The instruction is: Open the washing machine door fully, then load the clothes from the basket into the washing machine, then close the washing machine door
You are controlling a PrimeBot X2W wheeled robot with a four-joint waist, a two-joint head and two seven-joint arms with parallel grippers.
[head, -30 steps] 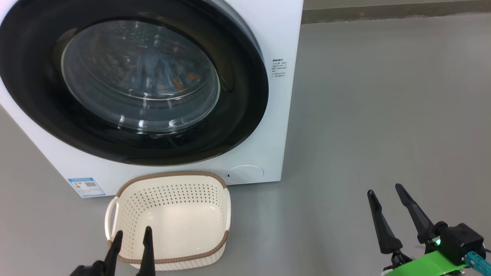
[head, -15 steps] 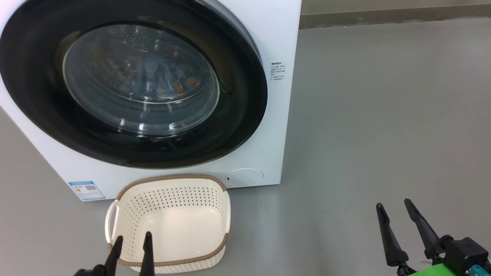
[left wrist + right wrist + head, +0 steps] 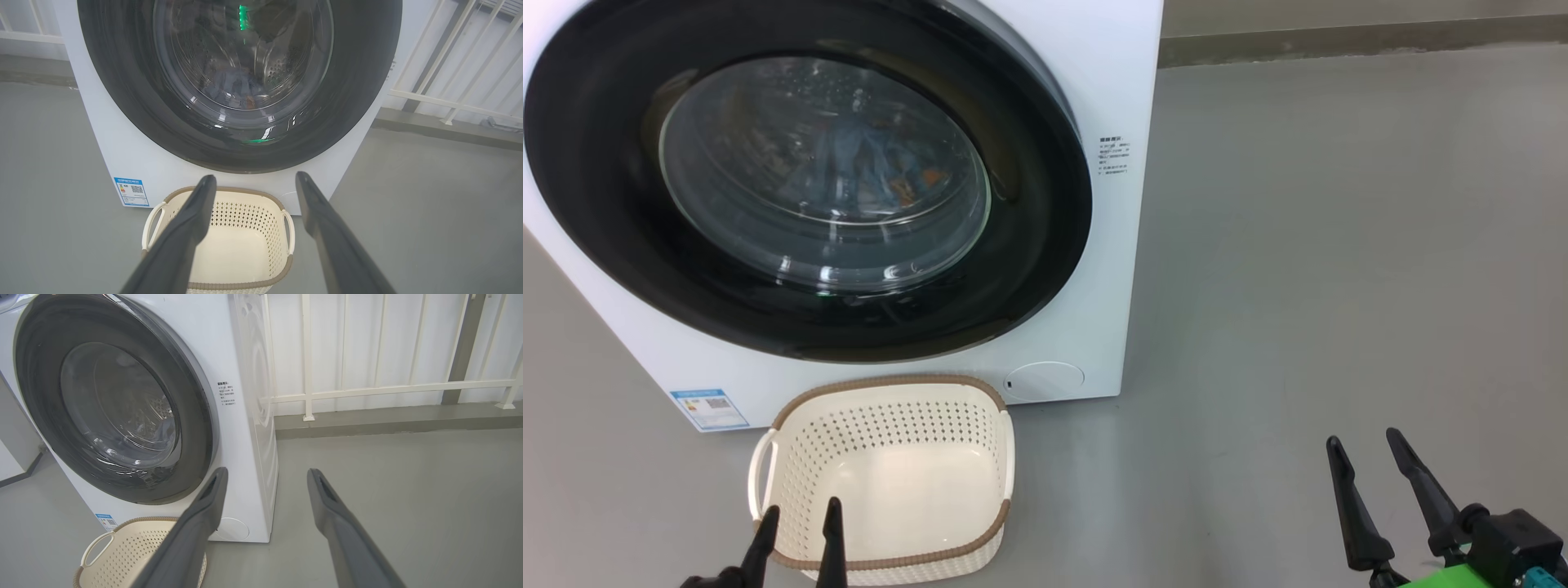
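Dark left fingers [image 3: 831,543] stand spread and empty over the basket's [image 3: 882,382] near rim. The right fingers [image 3: 1347,498], also apart and holding nothing, hang above the floor [image 3: 1339,245] well to the side. Both are still moving. Cream and perforated, the basket sits emptied just before the washer [image 3: 1127,82]. Its door [image 3: 1029,245] is shut, glossy black ring flush. Behind the bulging glass the clothes [image 3: 882,163] lie in the drum, bluish with orange flecks.

Grey floor [image 3: 1339,245] (smooth), white railing [image 3: 306,355] behind

Grey floor [image 3: 1339,245]: washing machine [image 3: 1112,269], basket [image 3: 886,425]
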